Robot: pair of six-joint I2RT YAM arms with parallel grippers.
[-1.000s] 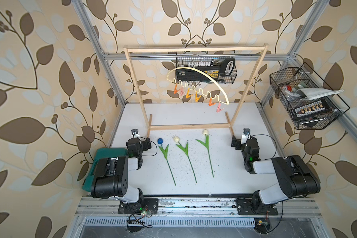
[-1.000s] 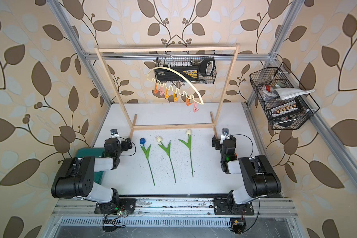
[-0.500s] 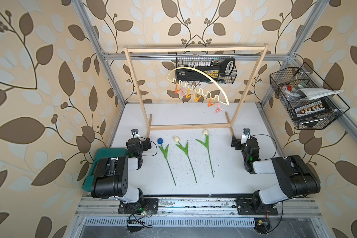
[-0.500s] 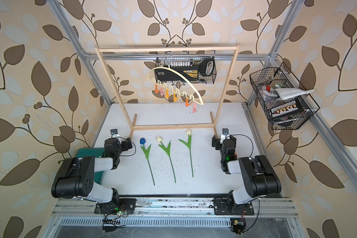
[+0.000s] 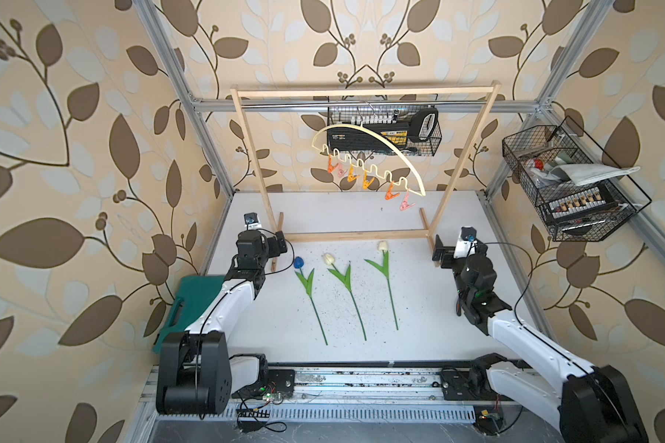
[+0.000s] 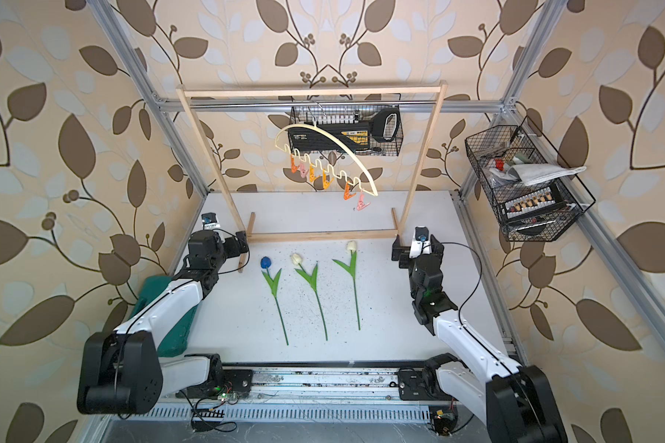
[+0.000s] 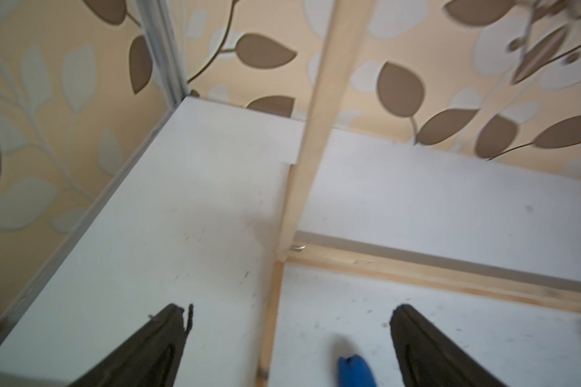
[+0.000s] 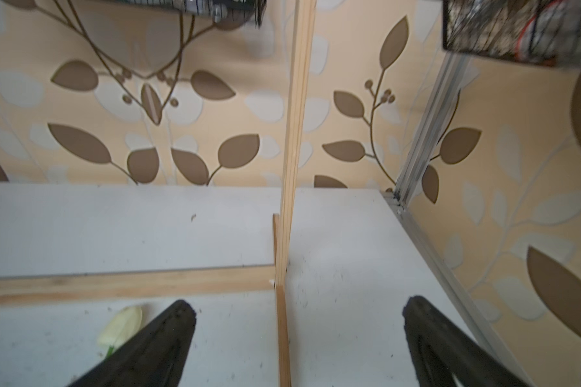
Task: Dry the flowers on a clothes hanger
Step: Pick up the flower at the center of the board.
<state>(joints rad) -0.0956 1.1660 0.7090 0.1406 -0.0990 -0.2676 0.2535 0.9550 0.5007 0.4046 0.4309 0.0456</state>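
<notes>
Flowers (image 5: 345, 277) lie flat on my white table (image 5: 430, 307), three in a row between the arms. None touches another; the heads point toward the rack (image 5: 361, 91) and the stems toward the arm bases. On my left is the blue head (image 5: 298, 262), then a cream head (image 5: 328, 259), then the other cream head (image 5: 382, 246), which sits nearest the rack's bottom rail. Dark specks are scattered on the table around the stems.

Up under the rack's top bar I see the hanger (image 5: 415, 179), well above the flowers and turned at an angle, one end swung toward the arms. Orange and pink pegs (image 5: 390, 195) dangle from its wavy bar.

My left gripper (image 5: 281, 245) hovers well above the table by the rack's left foot, jaws spread wide and gripping nothing. In the left wrist view the blue head (image 7: 354, 370) shows close to one finger (image 7: 416, 335), with a gap between them, and the rack's foot runs across the space between the fingers.

My right gripper (image 5: 440, 253) sits by the rack's right foot, jaws just as wide and just as empty. In the right wrist view a cream head (image 8: 121, 326) lies just beside one finger (image 8: 168, 335); I cannot tell whether they touch.

Off the table's left edge, partly under the left arm, is a green case (image 5: 196, 303). One wire basket (image 5: 436, 138) hangs on the back wall behind the hanger, another basket (image 5: 515, 161) on the right wall.
</notes>
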